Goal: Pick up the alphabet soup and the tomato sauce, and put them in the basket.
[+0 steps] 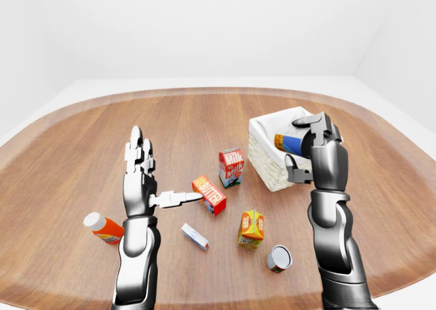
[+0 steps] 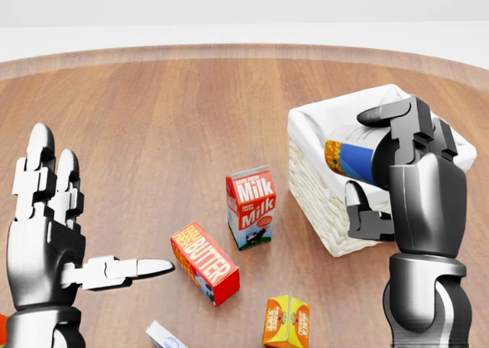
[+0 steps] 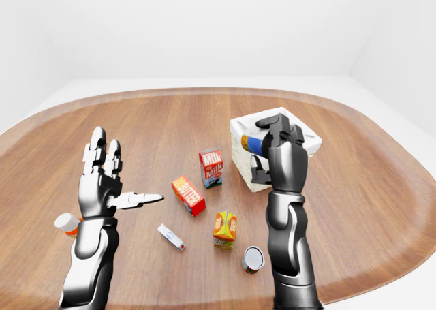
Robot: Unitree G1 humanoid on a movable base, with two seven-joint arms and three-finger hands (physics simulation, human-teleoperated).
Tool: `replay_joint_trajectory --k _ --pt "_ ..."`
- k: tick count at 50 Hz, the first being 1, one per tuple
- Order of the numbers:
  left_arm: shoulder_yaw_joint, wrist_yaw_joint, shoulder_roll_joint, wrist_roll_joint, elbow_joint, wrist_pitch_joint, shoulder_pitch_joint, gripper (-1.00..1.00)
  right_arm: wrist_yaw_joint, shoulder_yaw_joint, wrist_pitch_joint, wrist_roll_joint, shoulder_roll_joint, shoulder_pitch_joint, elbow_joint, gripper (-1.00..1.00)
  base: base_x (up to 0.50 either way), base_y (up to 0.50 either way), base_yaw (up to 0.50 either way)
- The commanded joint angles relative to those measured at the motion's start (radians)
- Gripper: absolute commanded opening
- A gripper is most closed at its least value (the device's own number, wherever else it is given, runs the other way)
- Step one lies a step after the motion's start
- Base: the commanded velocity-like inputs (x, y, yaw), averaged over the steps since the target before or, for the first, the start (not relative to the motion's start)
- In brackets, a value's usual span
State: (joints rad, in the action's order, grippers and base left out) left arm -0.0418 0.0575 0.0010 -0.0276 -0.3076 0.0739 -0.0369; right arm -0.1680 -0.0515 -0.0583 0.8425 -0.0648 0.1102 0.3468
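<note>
Our right robot hand (image 2: 386, 172) grips a blue-and-orange can (image 2: 349, 160) in front of the white-lined basket (image 2: 328, 191); our left robot hand (image 2: 53, 241) is spread, holding nothing. Nearest, we see another can (image 1: 279, 258) on the wooden surface (image 1: 204, 119), then butter (image 2: 204, 262) and milk (image 2: 250, 207).

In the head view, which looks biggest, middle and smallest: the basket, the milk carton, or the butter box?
1. Basket, clearly largest.
2. and 3. Milk carton and butter box look about alike; the butter box lies lower in view, probably nearer the camera, so I won't rank them.
</note>
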Motion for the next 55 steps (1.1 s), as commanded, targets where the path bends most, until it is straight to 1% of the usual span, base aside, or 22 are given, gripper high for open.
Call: replay_joint_trajectory --k 1,6,7,9,12,18,27,29,31,34,35,37,39,45,46,48,50,55 --pt "-0.001 -0.014 0.003 0.001 0.016 0.004 -0.006 1.00 -0.019 -0.005 -0.029 0.041 -0.042 0.175 -0.123 -1.00 0.00 0.00 0.00" --pt "-0.001 -0.018 0.004 0.000 0.010 0.004 -0.012 1.00 -0.022 0.002 -0.029 0.041 -0.051 0.231 -0.170 -1.00 0.00 0.00 0.00" --pt "-0.001 -0.018 0.004 0.000 0.004 -0.001 -0.012 1.00 -0.022 0.003 -0.029 0.043 -0.051 0.236 -0.175 -1.00 0.00 0.00 0.00" --pt "-0.001 -0.018 0.003 0.000 0.004 -0.003 -0.010 1.00 -0.008 0.009 -0.029 0.047 -0.048 0.257 -0.172 -1.00 0.00 0.00 0.00" --pt "0.001 -0.019 0.003 0.001 0.001 -0.001 -0.013 1.00 -0.007 0.010 -0.029 0.049 -0.053 0.289 -0.197 -1.00 0.00 0.00 0.00" --pt "0.002 -0.020 0.002 0.003 0.011 0.010 -0.014 1.00 -0.001 0.011 -0.029 0.045 -0.059 0.338 -0.235 -1.00 0.00 0.00 0.00" --pt "0.002 -0.020 0.002 0.003 -0.005 -0.005 -0.015 1.00 -0.005 0.020 -0.029 0.059 -0.067 0.402 -0.305 -1.00 0.00 0.00 0.00" --pt "0.002 -0.021 0.002 0.003 -0.001 0.001 -0.016 1.00 -0.003 0.024 -0.029 0.069 -0.067 0.413 -0.317 -1.00 0.00 0.00 0.00" --pt "0.003 -0.021 0.002 0.003 -0.009 -0.006 -0.018 1.00 -0.005 0.028 -0.029 0.082 -0.068 0.439 -0.346 -1.00 0.00 0.00 0.00" --pt "0.002 -0.022 0.002 0.003 0.000 0.004 -0.019 1.00 -0.011 0.034 -0.029 0.106 -0.071 0.474 -0.402 -1.00 0.00 0.00 0.00" --pt "0.002 -0.022 0.002 0.003 0.000 0.004 -0.019 1.00 -0.011 0.034 -0.029 0.108 -0.071 0.478 -0.408 -1.00 0.00 0.00 0.00" --pt "0.002 -0.021 0.002 0.003 -0.009 -0.005 -0.019 1.00 -0.006 0.041 -0.029 0.119 -0.064 0.477 -0.401 -1.00 0.00 0.00 0.00" --pt "0.002 -0.021 0.002 0.003 -0.010 -0.008 -0.019 1.00 -0.007 0.046 -0.029 0.136 -0.063 0.491 -0.422 -1.00 0.00 0.00 0.00" --pt "0.002 -0.019 0.002 0.003 -0.005 -0.007 -0.017 1.00 -0.019 0.047 -0.029 0.172 -0.074 0.555 -0.520 -1.00 0.00 0.00 0.00" --pt "0.000 -0.019 0.002 0.002 0.005 -0.001 -0.013 1.00 -0.024 0.048 -0.029 0.182 -0.080 0.571 -0.548 -1.00 0.00 0.00 0.00" --pt "0.000 -0.018 0.002 0.002 0.008 0.001 -0.012 1.00 -0.036 0.043 -0.029 0.181 -0.087 0.595 -0.595 -1.00 0.00 0.00 0.00" --pt "-0.001 -0.018 0.003 0.001 0.005 -0.005 -0.010 1.00 -0.067 0.042 -0.029 0.186 -0.104 0.635 -0.697 -1.00 0.00 0.00 0.00" --pt "-0.001 -0.016 0.003 0.001 0.008 -0.006 -0.008 1.00 -0.099 0.030 -0.029 0.172 -0.137 0.696 -0.813 -1.00 0.00 0.00 0.00"
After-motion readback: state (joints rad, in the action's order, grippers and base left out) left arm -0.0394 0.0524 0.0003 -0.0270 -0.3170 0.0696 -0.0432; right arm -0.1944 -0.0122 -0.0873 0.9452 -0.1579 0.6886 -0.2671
